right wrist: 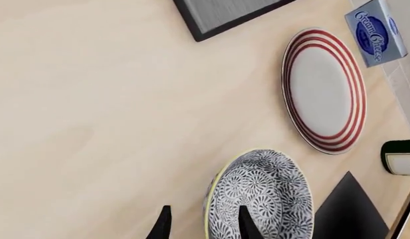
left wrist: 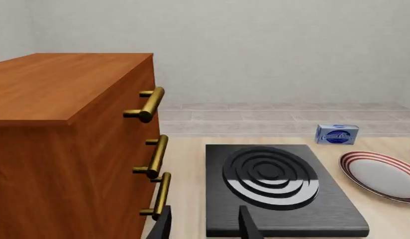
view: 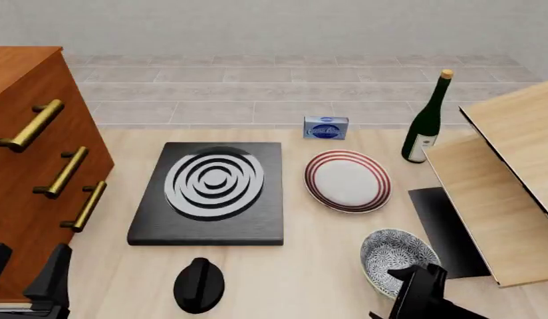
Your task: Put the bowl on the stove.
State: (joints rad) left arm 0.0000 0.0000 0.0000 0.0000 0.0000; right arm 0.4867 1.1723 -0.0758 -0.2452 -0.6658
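The bowl [view: 398,258] is sitting on the tabletop [view: 327,266] near its front right, just in front of the red-ringed plate [view: 348,180] and just beside a thin dark mat [view: 444,226]. The right gripper [right wrist: 202,224] is hovering at the bowl's near rim, its jaws standing apart with one finger over the rim and the other outside it, gripping nothing. The stove [view: 212,193] is lying well to the left of the bowl, its burner rings bare, with a black knob [view: 199,284] resting in front of it. The left gripper [left wrist: 203,226] is hanging beside the wooden drawer cabinet [view: 30,166], jaws parted and empty. A wine bottle [view: 425,123] and a cream cheese box [view: 326,127] are standing at the back.
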